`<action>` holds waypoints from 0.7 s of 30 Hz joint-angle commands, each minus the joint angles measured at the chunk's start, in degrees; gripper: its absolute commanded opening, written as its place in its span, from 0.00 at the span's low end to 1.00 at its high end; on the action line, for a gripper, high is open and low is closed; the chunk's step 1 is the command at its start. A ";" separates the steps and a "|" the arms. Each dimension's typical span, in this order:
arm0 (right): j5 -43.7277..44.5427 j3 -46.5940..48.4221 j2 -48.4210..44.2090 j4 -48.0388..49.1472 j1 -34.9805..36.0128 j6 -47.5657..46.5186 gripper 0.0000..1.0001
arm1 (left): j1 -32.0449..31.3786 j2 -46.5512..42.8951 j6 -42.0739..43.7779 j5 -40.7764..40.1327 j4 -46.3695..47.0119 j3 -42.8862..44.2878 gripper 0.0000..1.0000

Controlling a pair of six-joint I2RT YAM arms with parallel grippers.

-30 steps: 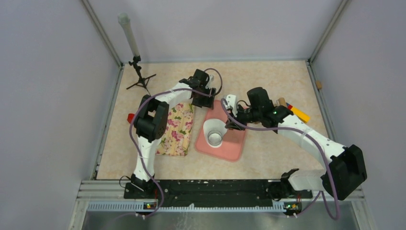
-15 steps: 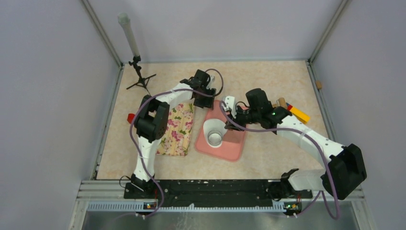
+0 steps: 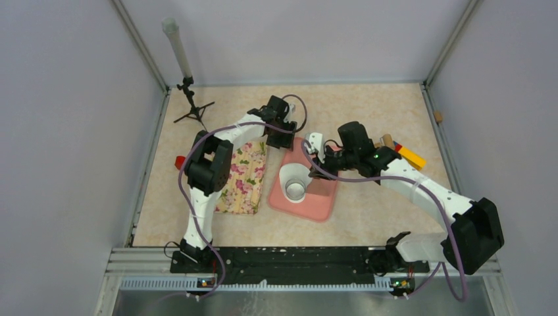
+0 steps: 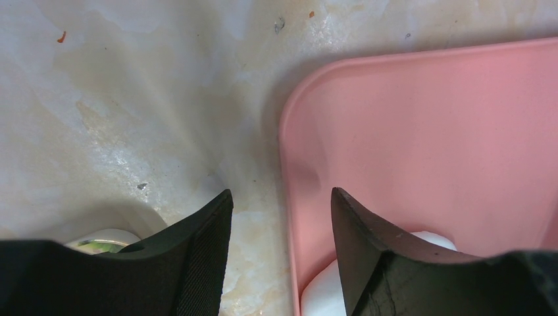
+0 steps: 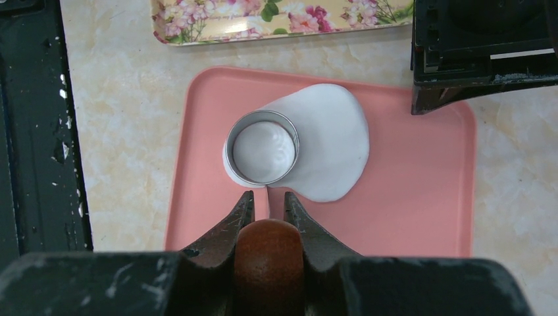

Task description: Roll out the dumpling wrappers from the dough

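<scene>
- Pink board (image 5: 421, 217): dough (image 5: 335, 145) lies just above my right gripper (image 5: 268, 197) in frame, which clamps a brown wooden knob (image 5: 268, 253)
- My left gripper (image 4: 281, 194), jaws apart, straddles the board's edge

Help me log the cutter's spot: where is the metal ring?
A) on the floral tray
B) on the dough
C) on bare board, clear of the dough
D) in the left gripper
B: the right wrist view shows the ring standing on the dough on the pink board, near the dough's edge, while the left gripper is open and empty.
</scene>
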 commanded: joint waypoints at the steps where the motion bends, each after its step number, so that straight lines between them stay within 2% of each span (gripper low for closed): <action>1: -0.98 0.87 -2.05 -0.50 0.88 -2.00 0.00 | -0.25 -0.19 0.52 0.26 0.09 0.93 0.58; 10: -1.63 3.35 -3.43 -4.03 0.88 -3.65 0.00 | -0.33 -0.23 0.53 0.15 0.06 0.85 0.57; 21: -3.92 2.50 -3.10 0.30 0.88 -0.37 0.00 | -0.44 -0.55 0.45 0.34 0.16 0.62 0.57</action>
